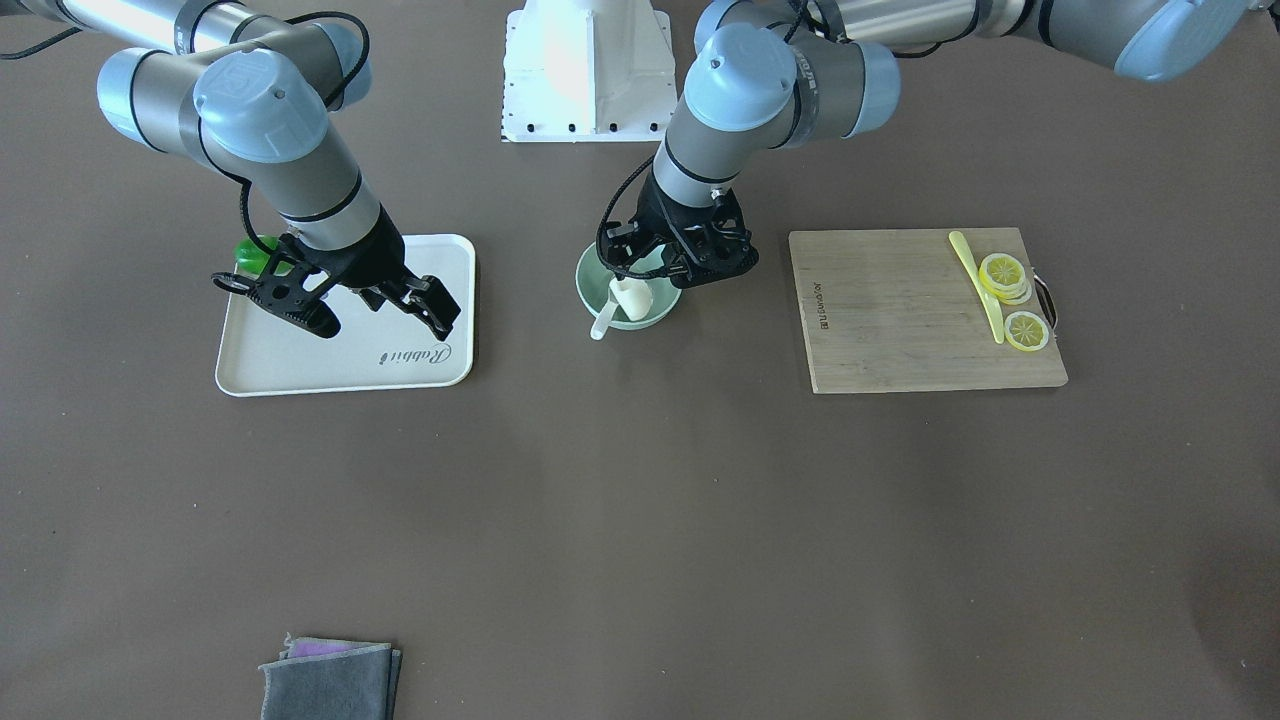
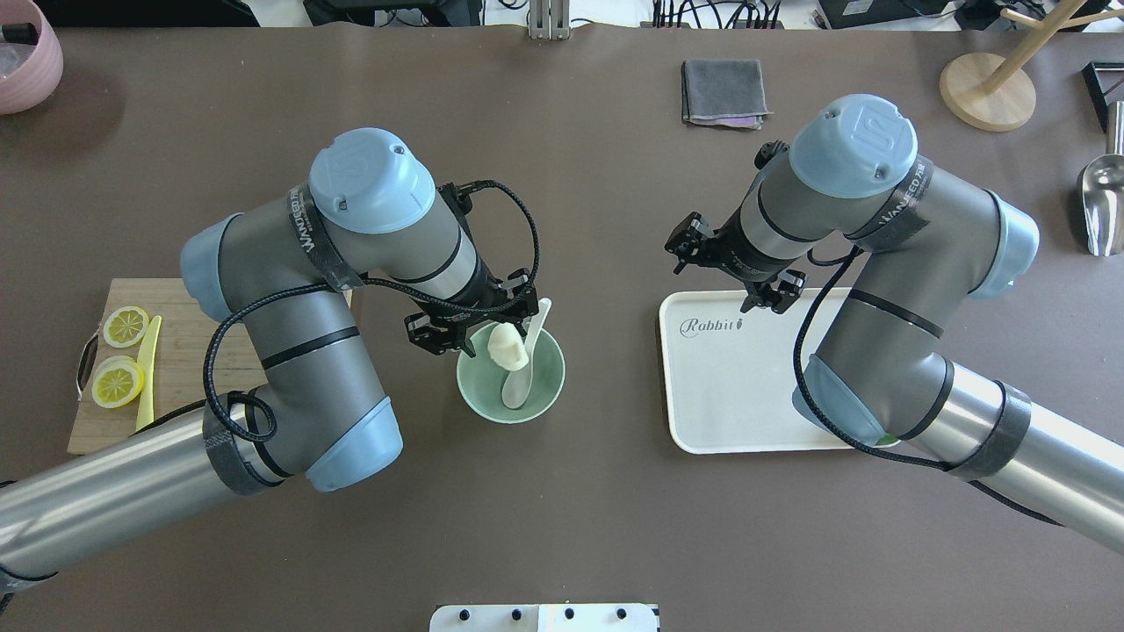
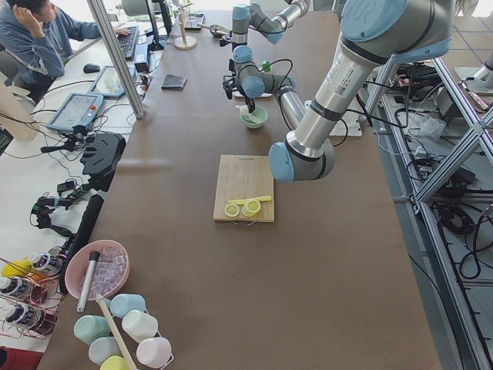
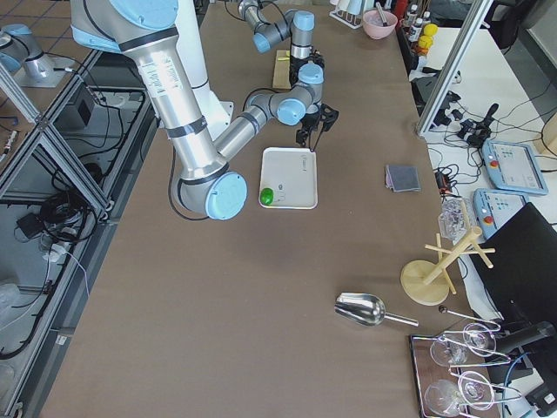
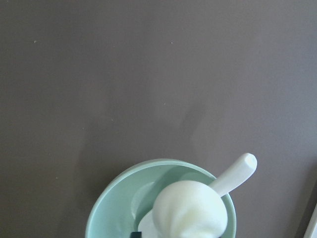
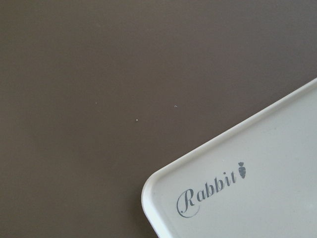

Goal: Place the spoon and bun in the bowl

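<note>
My left arm (image 2: 299, 369): comes in low from my left side, elbow bent sharply, forearm turned toward the middle of the worktop (image 2: 562, 527).
My left wrist (image 2: 413, 241): tipped steeply downward, a black cable looped round it.
My left jaws: pointed down near the worktop's middle. They are partly closed.
My right arm (image 2: 887, 351): comes in from my right side, elbow bent, forearm angled forward and inward.
My right wrist (image 2: 790, 219): tilted down and forward.
My right jaws: spread wide apart, hanging above the worktop.
</note>
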`<state>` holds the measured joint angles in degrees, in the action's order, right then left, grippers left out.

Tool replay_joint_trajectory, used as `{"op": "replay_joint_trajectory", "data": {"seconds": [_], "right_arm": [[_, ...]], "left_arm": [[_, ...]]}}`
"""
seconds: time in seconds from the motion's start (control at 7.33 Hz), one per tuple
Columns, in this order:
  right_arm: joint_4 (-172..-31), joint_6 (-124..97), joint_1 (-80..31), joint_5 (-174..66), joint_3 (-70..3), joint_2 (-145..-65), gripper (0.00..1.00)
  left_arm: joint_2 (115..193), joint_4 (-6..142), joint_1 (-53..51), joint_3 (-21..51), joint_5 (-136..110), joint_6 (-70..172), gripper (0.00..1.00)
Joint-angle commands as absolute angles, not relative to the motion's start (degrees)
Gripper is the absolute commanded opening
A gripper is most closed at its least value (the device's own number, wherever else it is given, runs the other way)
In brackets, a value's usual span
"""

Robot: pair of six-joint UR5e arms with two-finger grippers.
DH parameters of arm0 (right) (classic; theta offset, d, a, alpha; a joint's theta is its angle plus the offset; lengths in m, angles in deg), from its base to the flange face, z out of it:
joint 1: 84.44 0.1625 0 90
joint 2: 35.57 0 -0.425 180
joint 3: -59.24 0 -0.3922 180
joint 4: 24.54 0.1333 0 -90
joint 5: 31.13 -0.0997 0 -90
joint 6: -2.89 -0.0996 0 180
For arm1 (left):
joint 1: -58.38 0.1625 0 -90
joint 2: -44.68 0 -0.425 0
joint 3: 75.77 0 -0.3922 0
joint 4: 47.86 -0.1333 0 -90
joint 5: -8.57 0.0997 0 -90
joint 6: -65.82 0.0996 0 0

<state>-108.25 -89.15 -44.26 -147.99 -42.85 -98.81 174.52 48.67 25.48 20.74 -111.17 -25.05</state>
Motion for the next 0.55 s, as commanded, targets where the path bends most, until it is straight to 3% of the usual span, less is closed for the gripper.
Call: {"op": "replay_joint_trajectory", "data": {"seconds": [0.0, 0.41], "right_arm": [[-108.4, -86.6, -43.9, -148.1, -42.8, -99.1, 1.0], [-109.0, -78.2, -38.4, -150.6, -42.7, -102.0, 1.0]], "left_arm": [[171.4, 48.6, 25.2, 24.0, -111.3, -25.5, 0.98], [163.9, 47.9, 18.9, 25.5, -111.8, -11.7, 0.98]]}}
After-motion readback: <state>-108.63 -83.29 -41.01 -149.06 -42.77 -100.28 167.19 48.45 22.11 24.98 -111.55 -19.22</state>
